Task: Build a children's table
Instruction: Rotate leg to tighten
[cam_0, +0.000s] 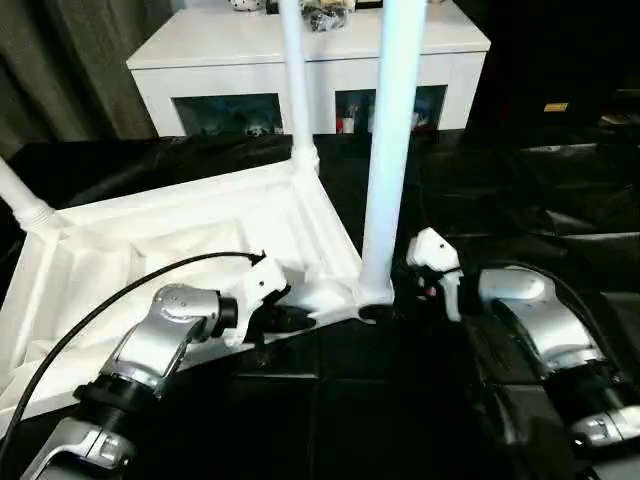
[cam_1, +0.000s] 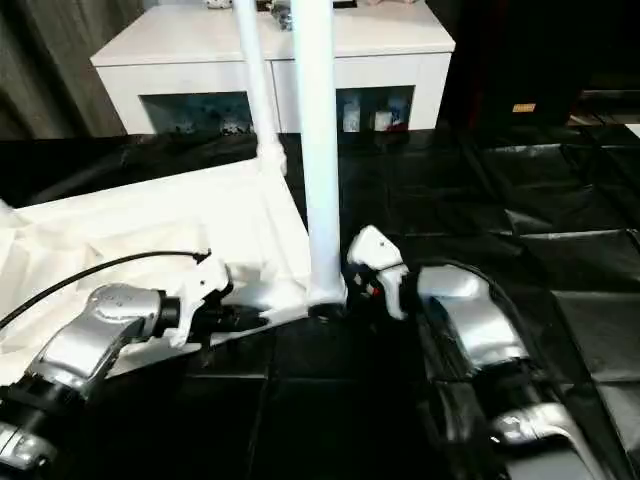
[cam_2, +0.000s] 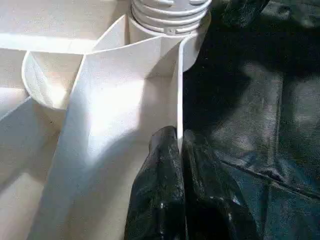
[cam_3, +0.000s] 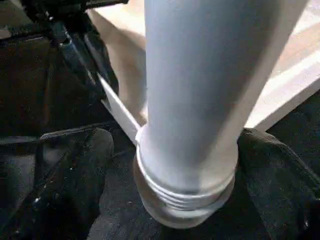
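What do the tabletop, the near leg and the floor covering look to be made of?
Tabletop: likely moulded white plastic, semi-gloss; thin ribs and a round corner socket show underneath. Near leg: apparently smooth white plastic tube, with moulded thread rings at its base. Floor covering: shiny black sheet, possibly plastic film; it creases and glints.

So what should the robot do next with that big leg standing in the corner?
Probably close the right gripper on the leg and keep twisting it down. Its fingers stand open on either side of the leg's base, and threads still show above the corner socket, so it does not look fully seated. The left gripper is pinched shut on the tabletop rim, steadying it.
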